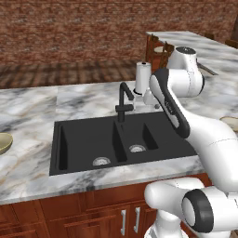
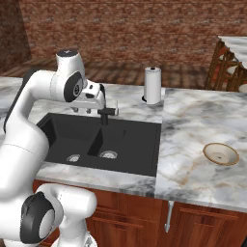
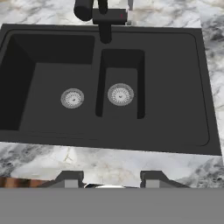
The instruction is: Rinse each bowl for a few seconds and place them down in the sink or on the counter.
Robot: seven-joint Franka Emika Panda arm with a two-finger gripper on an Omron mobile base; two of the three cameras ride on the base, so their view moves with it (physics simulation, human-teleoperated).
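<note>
The black double-basin sink (image 1: 83, 139) (image 2: 130, 140) (image 3: 175, 87) is set into the marble counter (image 1: 32, 107) (image 2: 193, 116). Both basins hold nothing but their steel drains. An olive-tan bowl (image 1: 3, 143) rests on the counter at the far left edge. A brown-rimmed bowl (image 2: 221, 154) (image 1: 231, 122) with a cream inside lies on the counter right of the sink. My gripper (image 2: 87, 110) (image 3: 111, 179) hangs over the sink's back edge, near the black faucet (image 2: 107, 113) (image 1: 123, 100) (image 3: 104, 17). Its fingers are open, and nothing is between them.
A white paper-towel roll (image 1: 143, 76) (image 2: 153, 85) stands upright behind the sink. Wooden chairs (image 2: 224, 67) and a second marble counter (image 1: 204, 46) are at the back right. A brick wall runs behind. My own arm blocks the sink's right side in the left base view.
</note>
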